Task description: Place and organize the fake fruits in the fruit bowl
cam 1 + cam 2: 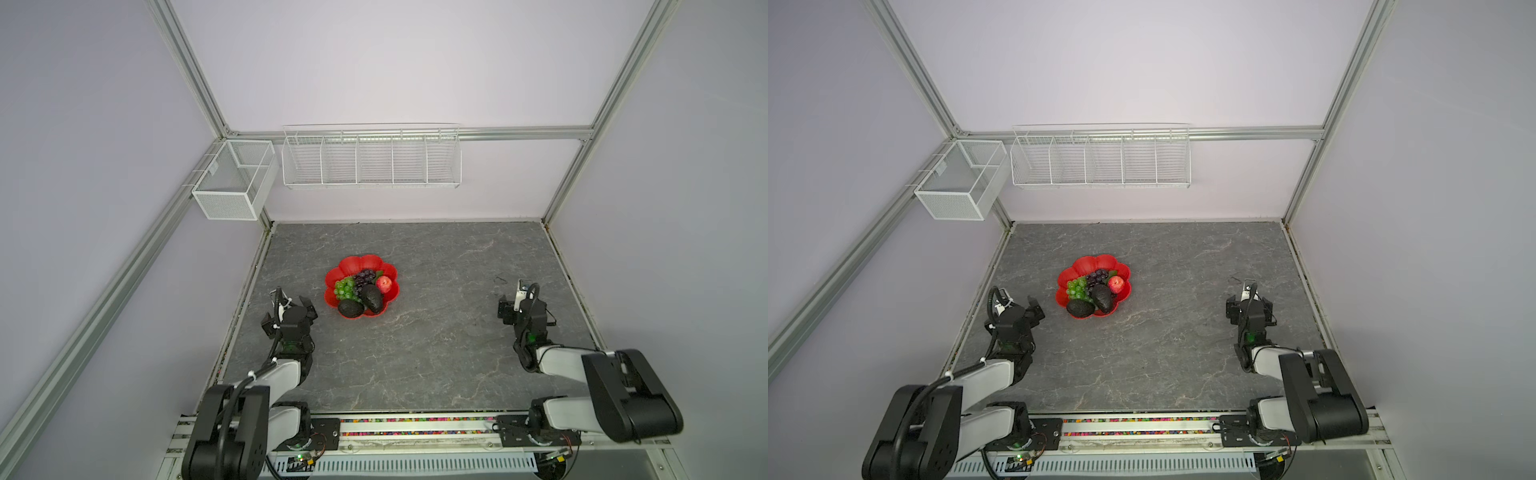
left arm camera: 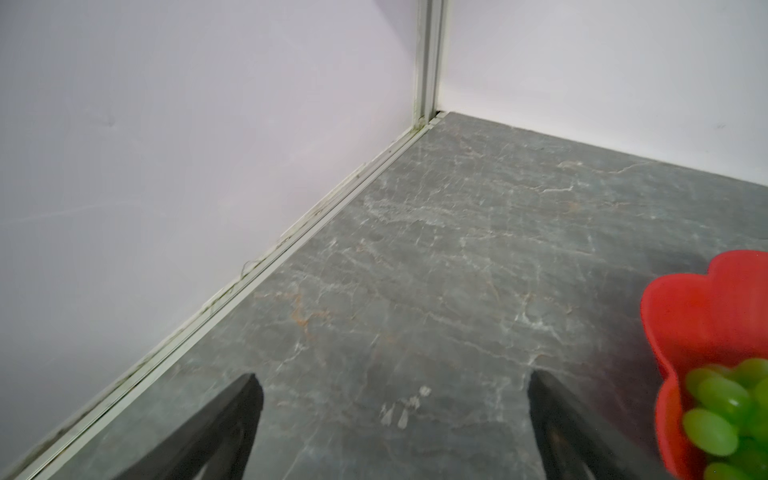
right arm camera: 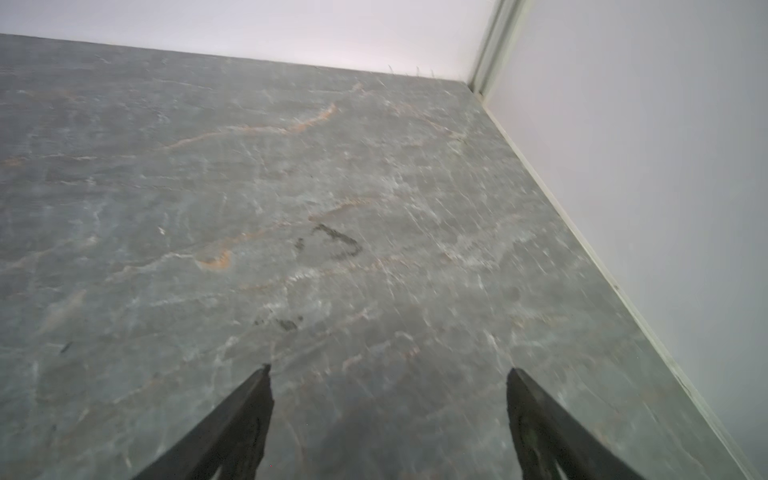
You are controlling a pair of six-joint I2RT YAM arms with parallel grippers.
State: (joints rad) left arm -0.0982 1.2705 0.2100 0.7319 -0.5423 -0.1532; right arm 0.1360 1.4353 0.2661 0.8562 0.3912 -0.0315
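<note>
Folded low at six o'clock, left arm (image 1: 232,411) and right arm (image 1: 623,399) hold left gripper (image 2: 392,380) and right gripper (image 3: 388,368) with jaws spread wide and empty, seemingly because no fruit lies loose on the table (image 1: 436,353). Fruit bowl (image 1: 359,262), ten o'clock of centre, carries avocados (image 1: 371,297) at six, green grapes (image 1: 345,288) at nine, purple grapes (image 1: 365,277) mid-bowl, apple (image 1: 385,283) at three.
</note>
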